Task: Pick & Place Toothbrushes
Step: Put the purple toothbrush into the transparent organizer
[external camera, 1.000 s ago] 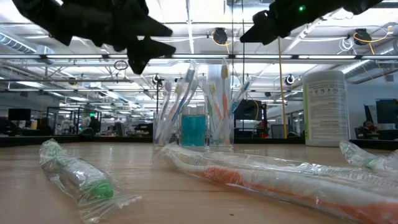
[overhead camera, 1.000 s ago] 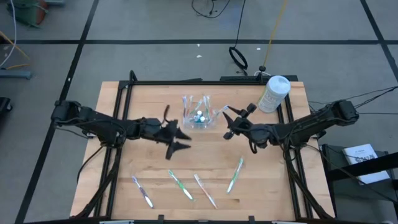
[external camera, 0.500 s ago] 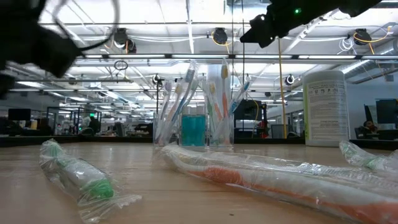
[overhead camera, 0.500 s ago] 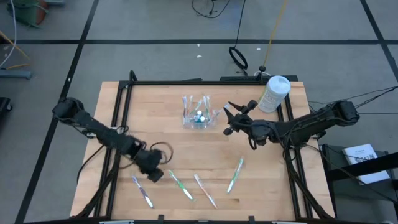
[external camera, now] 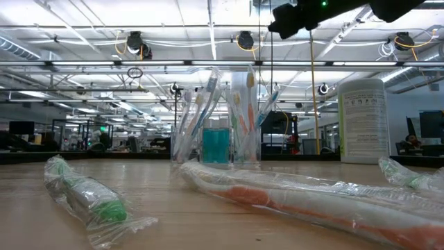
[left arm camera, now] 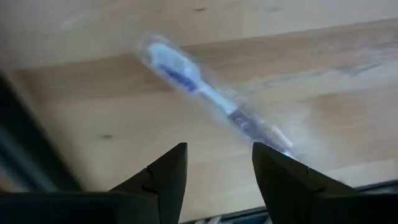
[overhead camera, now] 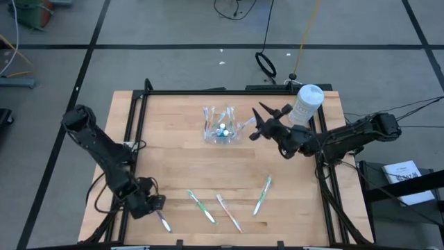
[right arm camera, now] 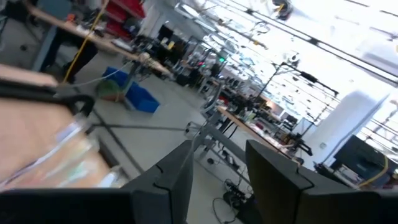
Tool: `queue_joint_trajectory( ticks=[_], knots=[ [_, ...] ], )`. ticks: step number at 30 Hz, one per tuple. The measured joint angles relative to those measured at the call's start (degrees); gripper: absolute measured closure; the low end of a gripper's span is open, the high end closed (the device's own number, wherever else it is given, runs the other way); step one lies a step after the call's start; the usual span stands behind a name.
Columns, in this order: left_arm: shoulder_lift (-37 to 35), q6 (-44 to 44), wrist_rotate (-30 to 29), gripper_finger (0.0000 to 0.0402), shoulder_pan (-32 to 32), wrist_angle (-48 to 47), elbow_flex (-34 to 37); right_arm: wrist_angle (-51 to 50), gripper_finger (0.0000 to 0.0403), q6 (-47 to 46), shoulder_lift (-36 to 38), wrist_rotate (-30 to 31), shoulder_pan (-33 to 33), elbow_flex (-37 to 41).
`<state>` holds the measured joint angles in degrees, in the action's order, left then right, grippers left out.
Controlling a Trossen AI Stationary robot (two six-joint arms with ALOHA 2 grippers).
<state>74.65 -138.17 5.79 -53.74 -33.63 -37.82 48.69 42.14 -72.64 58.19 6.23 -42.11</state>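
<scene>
Several wrapped toothbrushes lie flat on the wooden table near its front edge: a purple one (overhead camera: 161, 221), a green one (overhead camera: 202, 207), a pink one (overhead camera: 228, 212) and another green one (overhead camera: 261, 195). More toothbrushes stand upright in a clear holder (overhead camera: 221, 126) at the far middle. My left gripper (overhead camera: 150, 204) is open just above the purple toothbrush (left arm camera: 208, 93), touching nothing. My right gripper (overhead camera: 261, 122) is open and empty in the air, just right of the holder.
A white canister (overhead camera: 305, 104) stands at the far right corner. A black frame (overhead camera: 208, 92) runs round the table. In the low view, wrapped green (external camera: 90, 201) and orange (external camera: 298, 198) toothbrushes lie close in front of the holder (external camera: 218, 128).
My left gripper has swung from the middle of the table, beside the holder, toward the near left corner and down over the purple toothbrush. My right gripper has gone a little up and toward the far edge. The toothbrushes have not moved.
</scene>
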Motion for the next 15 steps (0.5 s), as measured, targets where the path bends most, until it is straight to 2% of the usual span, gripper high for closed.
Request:
queue_joint_trajectory(
  ticks=[3,5,11,15],
  knots=[
    [1.51,-0.34,-7.20,0.0215,-1.13,-2.41,0.00,3.43,0.0261,0.14,0.00,-1.39,-1.42,0.00],
    [2.59,-0.35,-8.62,0.0215,-1.02,-2.88,0.02,4.04,0.0261,-1.35,0.00,-4.03,-2.51,0.00],
    [6.46,-1.18,-0.40,0.0215,-1.05,-0.84,0.00,4.25,0.0261,-6.16,0.00,-17.10,-6.07,0.00],
    [8.31,0.14,-2.92,0.0215,-1.09,0.57,-0.08,4.28,0.0261,-9.11,0.00,-23.40,-7.70,0.00]
  ],
)
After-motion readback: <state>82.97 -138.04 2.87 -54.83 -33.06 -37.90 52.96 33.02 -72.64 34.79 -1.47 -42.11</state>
